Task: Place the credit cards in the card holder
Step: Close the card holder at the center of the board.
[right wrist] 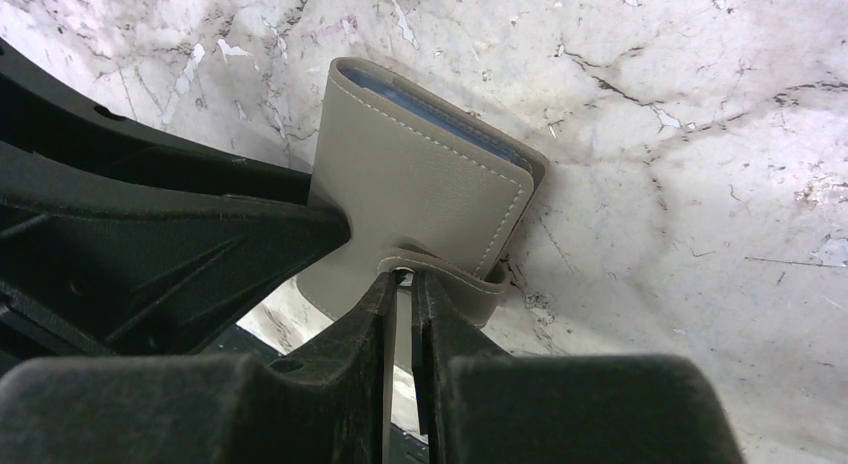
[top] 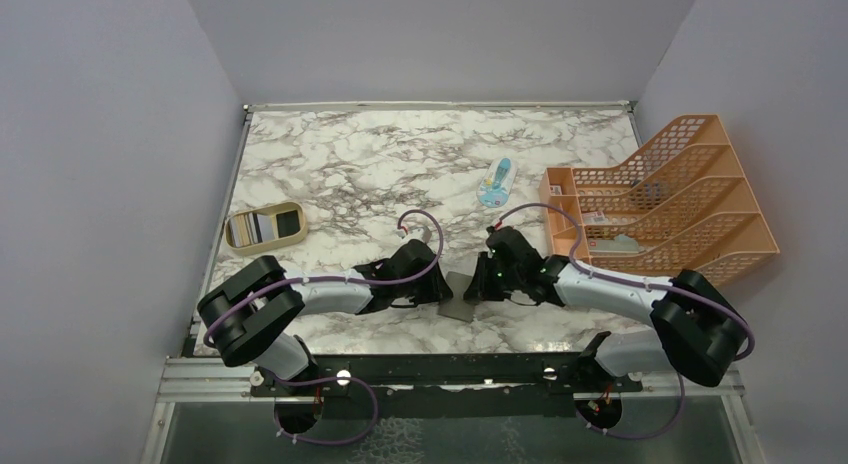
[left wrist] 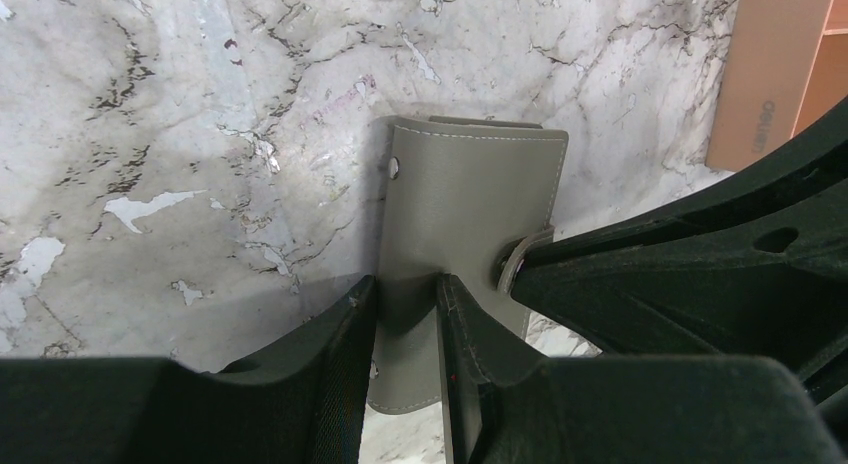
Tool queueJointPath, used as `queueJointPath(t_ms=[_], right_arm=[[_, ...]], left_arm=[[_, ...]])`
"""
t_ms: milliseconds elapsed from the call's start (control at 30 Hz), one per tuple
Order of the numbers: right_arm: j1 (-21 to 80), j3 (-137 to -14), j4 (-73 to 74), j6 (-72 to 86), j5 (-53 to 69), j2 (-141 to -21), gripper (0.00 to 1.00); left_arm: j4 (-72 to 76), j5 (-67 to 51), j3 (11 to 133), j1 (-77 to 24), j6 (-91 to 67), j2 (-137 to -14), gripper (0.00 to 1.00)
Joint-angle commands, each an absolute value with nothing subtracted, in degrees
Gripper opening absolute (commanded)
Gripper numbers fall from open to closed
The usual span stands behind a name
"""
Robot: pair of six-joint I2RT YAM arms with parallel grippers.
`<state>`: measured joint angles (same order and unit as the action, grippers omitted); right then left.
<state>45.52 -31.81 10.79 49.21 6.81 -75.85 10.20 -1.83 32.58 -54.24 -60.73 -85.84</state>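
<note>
The card holder [top: 458, 295] is a grey folded wallet, standing tilted off the marble near the front edge between both arms. My left gripper [left wrist: 405, 296] is shut on its lower edge, one finger on each face. My right gripper [right wrist: 404, 280] is pinched on the small tab clasp [right wrist: 455, 276] at the wallet's side, with the jaws almost together. Pale blue inner pockets [right wrist: 430, 111] show along the wallet's top edge. The credit cards [top: 252, 227] lie in a tan oval tray [top: 262, 246] at the far left, away from both grippers.
A large orange mesh file rack [top: 670, 194] stands at the right edge. A light blue-and-white packet [top: 495, 182] lies on the marble behind the grippers. The table's black front rail [top: 450, 369] runs in front of the wallet.
</note>
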Motion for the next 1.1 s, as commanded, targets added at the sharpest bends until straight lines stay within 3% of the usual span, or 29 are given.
queueJointPath(t_ms=[0, 433, 1067], right_arm=[[45.38, -31.9, 17.34, 47.8, 0.86, -79.06, 0.11], [45.93, -37.75, 28.78, 45.33, -4.75, -85.25, 0.09], [47.07, -40.91, 29.55, 43.92, -5.6, -95.34, 0.09]], left_arm=[[13.37, -3.61, 32.06, -55.45, -60.3, -87.53, 0.3], [15.28, -3.61, 31.12, -55.55, -59.3, -86.19, 0.31], [15.51, -2.08, 29.84, -55.55, -59.14, -84.28, 0.31]])
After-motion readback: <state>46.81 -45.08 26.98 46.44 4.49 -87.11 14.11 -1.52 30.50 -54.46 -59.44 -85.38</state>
